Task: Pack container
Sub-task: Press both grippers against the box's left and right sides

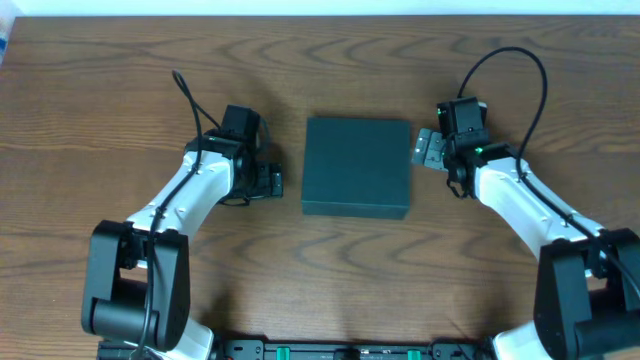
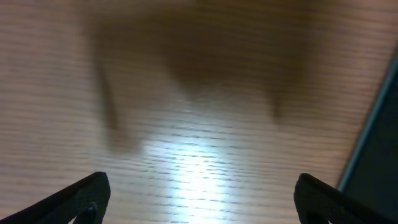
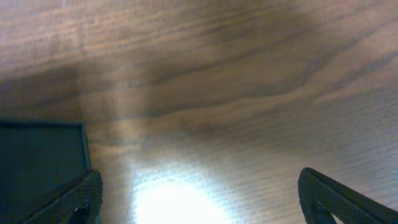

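The left gripper (image 1: pixel 268 182) and right gripper (image 1: pixel 428 150) are both wide apart and empty, so a one-sided push may slide the shut container (image 1: pixel 357 165) across the counter (image 1: pixel 330 270).

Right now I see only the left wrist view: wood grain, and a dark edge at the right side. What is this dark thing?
Observer: A dark teal-green rectangular cardboard box, lid closed, in the middle of the brown wooden table.
Operator: Where is the right arm?
Observer: The right arm's fingers stand open close beside the box's right side, near its far corner, holding nothing.
Operator: And my left arm?
Observer: The left arm's fingers are off the box's left side, apart from it.
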You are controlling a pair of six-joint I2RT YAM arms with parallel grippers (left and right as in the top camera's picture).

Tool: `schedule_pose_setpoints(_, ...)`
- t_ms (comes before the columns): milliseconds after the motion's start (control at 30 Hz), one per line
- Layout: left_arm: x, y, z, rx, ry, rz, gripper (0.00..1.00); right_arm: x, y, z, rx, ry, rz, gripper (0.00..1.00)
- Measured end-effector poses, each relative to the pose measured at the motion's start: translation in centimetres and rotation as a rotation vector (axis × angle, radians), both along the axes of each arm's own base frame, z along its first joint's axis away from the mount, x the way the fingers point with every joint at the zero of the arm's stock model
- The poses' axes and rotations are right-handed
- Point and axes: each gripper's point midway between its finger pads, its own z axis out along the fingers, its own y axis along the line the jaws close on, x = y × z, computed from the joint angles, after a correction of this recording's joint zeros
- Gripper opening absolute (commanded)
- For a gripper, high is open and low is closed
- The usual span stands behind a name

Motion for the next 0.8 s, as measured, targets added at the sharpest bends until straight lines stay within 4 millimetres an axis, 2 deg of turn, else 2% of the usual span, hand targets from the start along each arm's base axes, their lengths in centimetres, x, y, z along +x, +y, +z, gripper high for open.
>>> schedule_pose_setpoints(400,-1.1,-3.1,0.0,-0.014,0.015,-0.036,0.95,1.8,0.2,0.8,0.018,-0.079,-0.005,0.99)
schedule_pose_setpoints(633,-1.7,-3.3,-0.1,-0.014,0.035,-0.020,0.95,2.1,0.8,-1.7,0.037,-0.042,0.010,0.99)
schedule_pose_setpoints(800,-2.0,-3.2,-0.1,-0.014,0.048,-0.008,0.96,2.5,0.8,-2.6,0.048,-0.041,0.012,0.99)
